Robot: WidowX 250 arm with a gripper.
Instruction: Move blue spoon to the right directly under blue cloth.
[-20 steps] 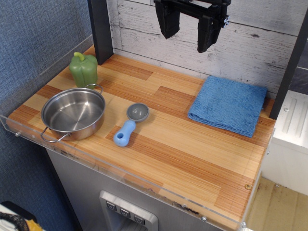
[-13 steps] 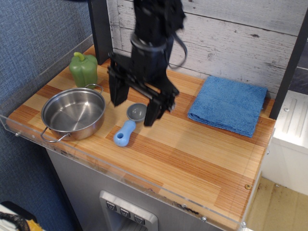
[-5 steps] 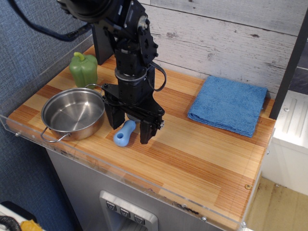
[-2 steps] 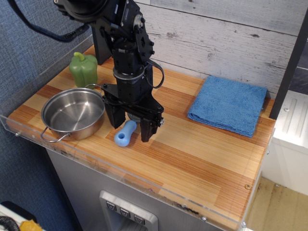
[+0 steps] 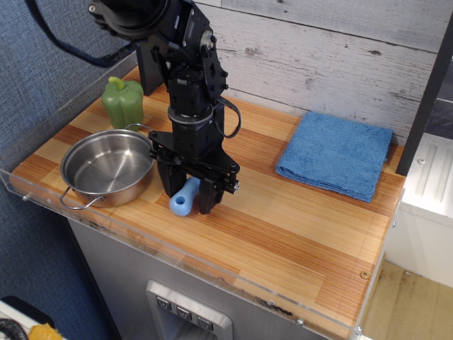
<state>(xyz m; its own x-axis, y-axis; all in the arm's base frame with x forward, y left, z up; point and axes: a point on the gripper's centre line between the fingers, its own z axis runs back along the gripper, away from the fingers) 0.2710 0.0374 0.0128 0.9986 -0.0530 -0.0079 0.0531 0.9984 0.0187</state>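
Observation:
The blue spoon lies on the wooden counter just right of the steel pot; only its light-blue handle end shows, the grey bowl is hidden behind the arm. My gripper points straight down over it, with one finger on each side of the handle, closed against it. The spoon still rests low at the counter surface. The blue cloth, a folded terry towel, lies at the back right of the counter, well apart from the gripper.
A steel pot with two handles stands at the left, close to my gripper. A green toy pepper stands behind it. A clear plastic rim runs along the counter's front edge. A dark post stands at the back left.
My gripper came down from high at the back onto the spoon. In the last half second its fingers have drawn in against the handle, and the handle end has shifted slightly.

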